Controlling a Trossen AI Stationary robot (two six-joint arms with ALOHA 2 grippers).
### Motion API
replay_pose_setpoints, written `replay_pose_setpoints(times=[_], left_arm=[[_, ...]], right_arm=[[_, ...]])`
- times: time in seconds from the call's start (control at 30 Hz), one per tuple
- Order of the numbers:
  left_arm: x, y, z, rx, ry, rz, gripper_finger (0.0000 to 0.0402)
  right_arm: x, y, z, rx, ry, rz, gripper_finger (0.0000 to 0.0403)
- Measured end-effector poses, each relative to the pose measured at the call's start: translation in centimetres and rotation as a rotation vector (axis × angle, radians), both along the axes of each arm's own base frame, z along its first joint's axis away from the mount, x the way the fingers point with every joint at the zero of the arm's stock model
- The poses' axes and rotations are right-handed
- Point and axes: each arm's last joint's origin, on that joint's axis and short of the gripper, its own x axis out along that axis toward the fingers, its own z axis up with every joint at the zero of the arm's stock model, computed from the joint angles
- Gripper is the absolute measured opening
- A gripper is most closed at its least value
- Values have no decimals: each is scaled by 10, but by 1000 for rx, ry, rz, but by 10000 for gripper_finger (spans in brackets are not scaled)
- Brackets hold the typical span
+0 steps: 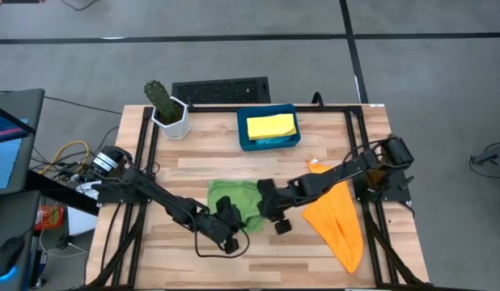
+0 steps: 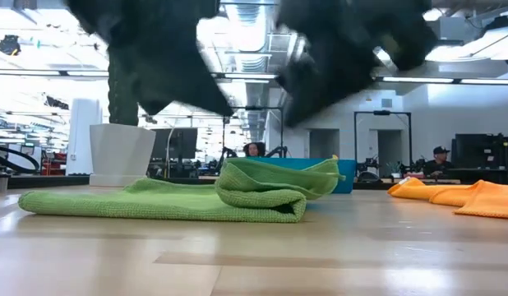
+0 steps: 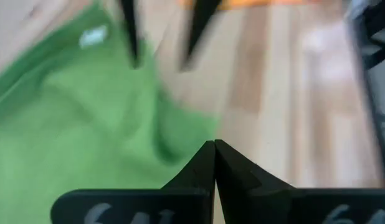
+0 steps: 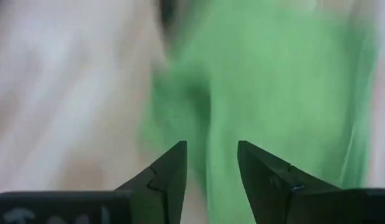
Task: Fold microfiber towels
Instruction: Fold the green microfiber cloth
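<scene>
Green towel (image 2: 196,197) lies half-folded mid-table, long axis across it, right gripper (image 1: 276,217) hovering open at its right edge, seemingly the nearer, while the left gripper (image 1: 230,236), pinched shut and empty, waits front.

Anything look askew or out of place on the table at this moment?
Nothing damaged or spilled. The green microfiber towel lies bunched, one end doubled into an uneven roll rather than a flat fold. The orange microfiber towel sprawls at the table's right edge, unfolded. The folded yellow microfiber towel sits in the dark-blue rectangular tray.
</scene>
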Motion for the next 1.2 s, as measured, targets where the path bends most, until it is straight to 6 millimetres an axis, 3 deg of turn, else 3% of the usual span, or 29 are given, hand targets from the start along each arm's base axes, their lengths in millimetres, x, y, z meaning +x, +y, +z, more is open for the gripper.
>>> replay_pose_setpoints(times=[0.1,0.23,0.43,0.7,0.8,0.93,1.2], left_arm=[[4,-2,6,14,-32,-6,0],[2,1,4,28,-28,69,0],[0,3,2,55,-2,106,0],[-5,7,-4,74,69,142,0],[-6,6,-5,71,77,137,0],[-6,6,-5,68,85,134,0],[-7,6,-6,73,91,128,0]], right_arm=[[-23,-8,-19,-29,130,-24,166],[-55,-11,-30,-15,196,-58,166],[-78,-1,-33,-53,116,-57,166],[-59,-4,-65,-100,97,-83,165],[-48,-3,-62,-122,86,-53,165],[-33,-4,-43,-144,-4,-33,165],[-16,-25,-31,-137,-63,-115,165]])
